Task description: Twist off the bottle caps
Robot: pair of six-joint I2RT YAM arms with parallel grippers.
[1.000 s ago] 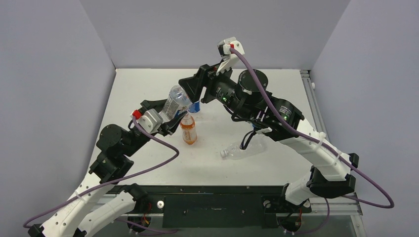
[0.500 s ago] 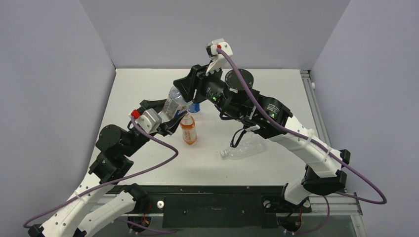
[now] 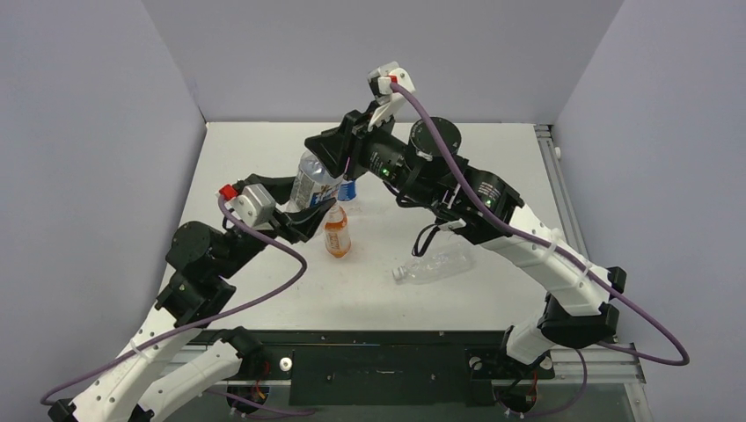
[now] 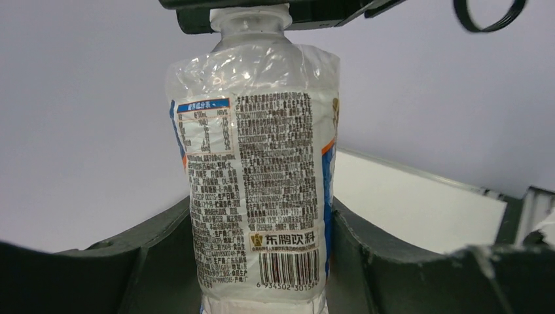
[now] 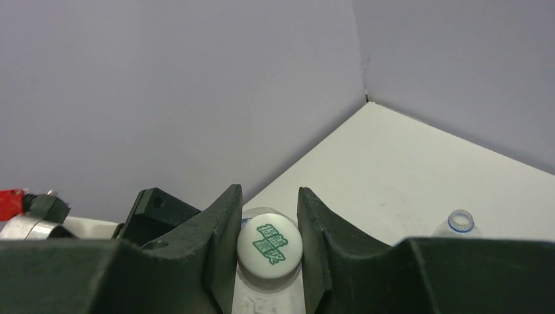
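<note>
My left gripper (image 4: 258, 265) is shut on the short bottle with the blue-white label (image 4: 262, 131) and holds it upright above the table. In the top view the left gripper (image 3: 302, 204) is left of centre, gripping this bottle (image 3: 310, 180). My right gripper (image 5: 269, 239) is shut on its white cap with green print (image 5: 269, 243), one finger on each side. In the top view the right gripper (image 3: 324, 158) sits on top of the bottle. In the left wrist view the cap is hidden by the right gripper's fingers (image 4: 196, 16).
The orange bottle (image 3: 336, 234) stands just right of the left gripper. The Pepsi bottle (image 3: 347, 190) stands behind it; its open mouth with a blue ring (image 5: 460, 221) shows in the right wrist view. The plain bottle (image 3: 435, 264) lies on its side under the right arm.
My right gripper has moved a little left and closed on the top of the held bottle. My left gripper has stayed in about the same place and turned the bottle a little.
</note>
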